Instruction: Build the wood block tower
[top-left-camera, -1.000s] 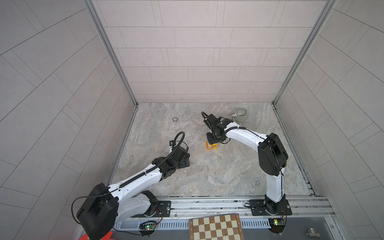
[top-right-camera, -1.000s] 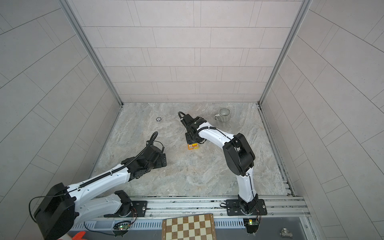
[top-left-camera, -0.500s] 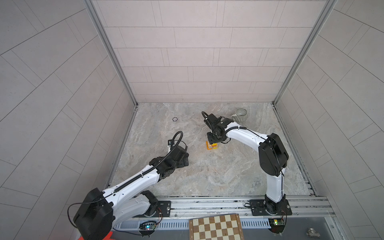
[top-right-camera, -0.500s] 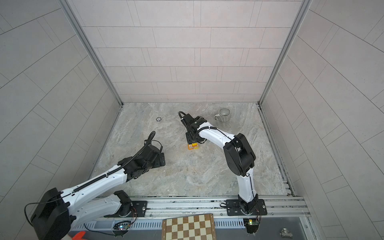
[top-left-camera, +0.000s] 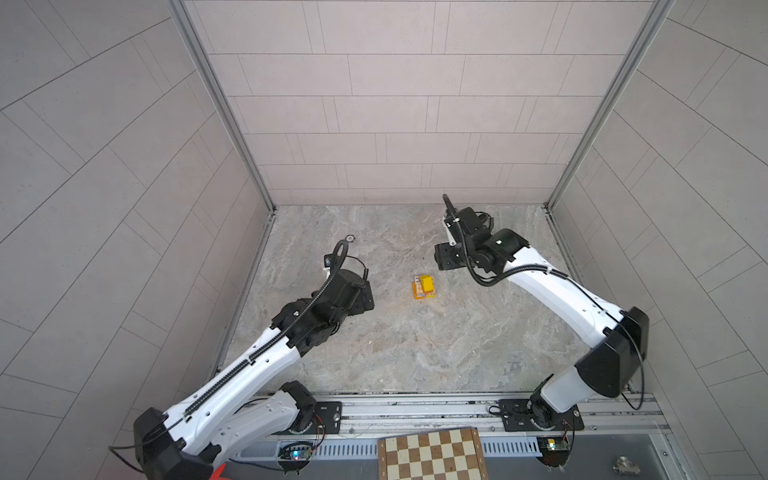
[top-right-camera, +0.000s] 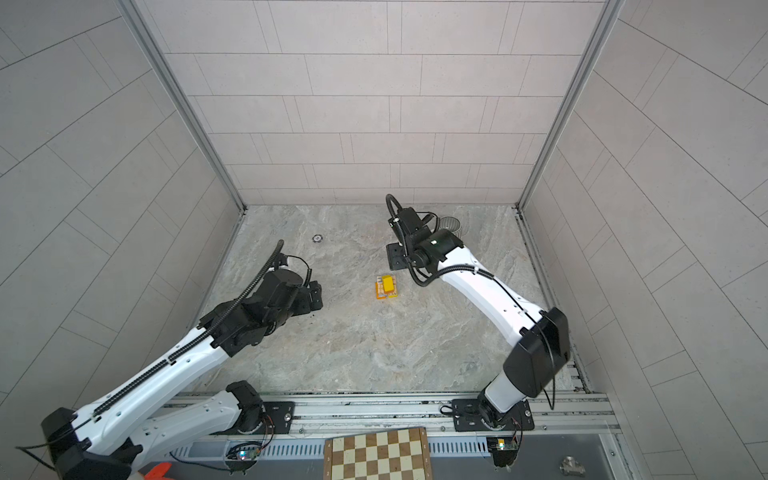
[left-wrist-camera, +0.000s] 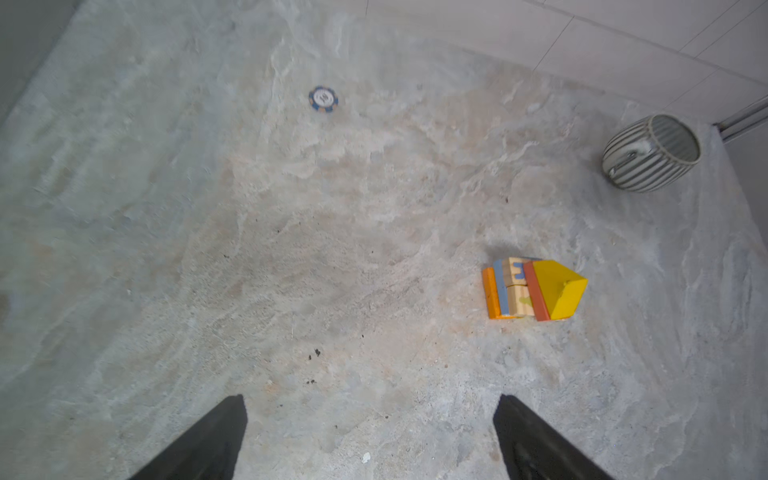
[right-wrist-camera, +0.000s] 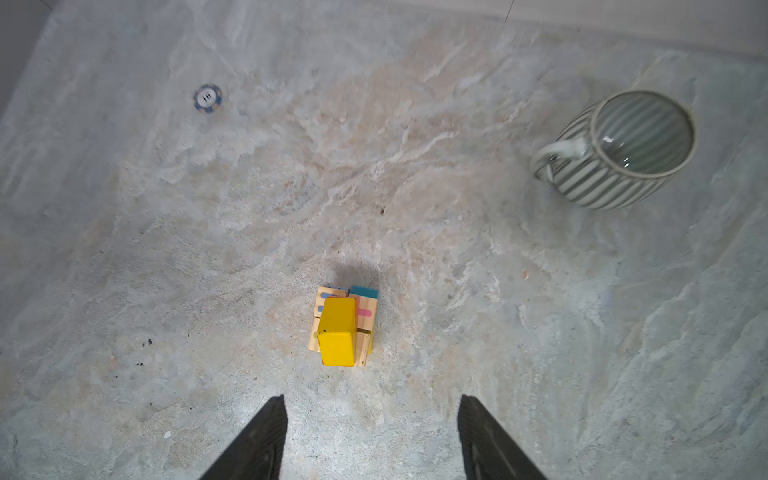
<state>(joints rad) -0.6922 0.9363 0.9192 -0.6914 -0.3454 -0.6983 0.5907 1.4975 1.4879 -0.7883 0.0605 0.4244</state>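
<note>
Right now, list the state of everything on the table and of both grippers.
tower: standing, free of both grippers
yellow block: resting on top of the tower
left gripper: open, empty
right gripper: open, empty
mug: upright, apart from the tower
poker chip: lying flat
</note>
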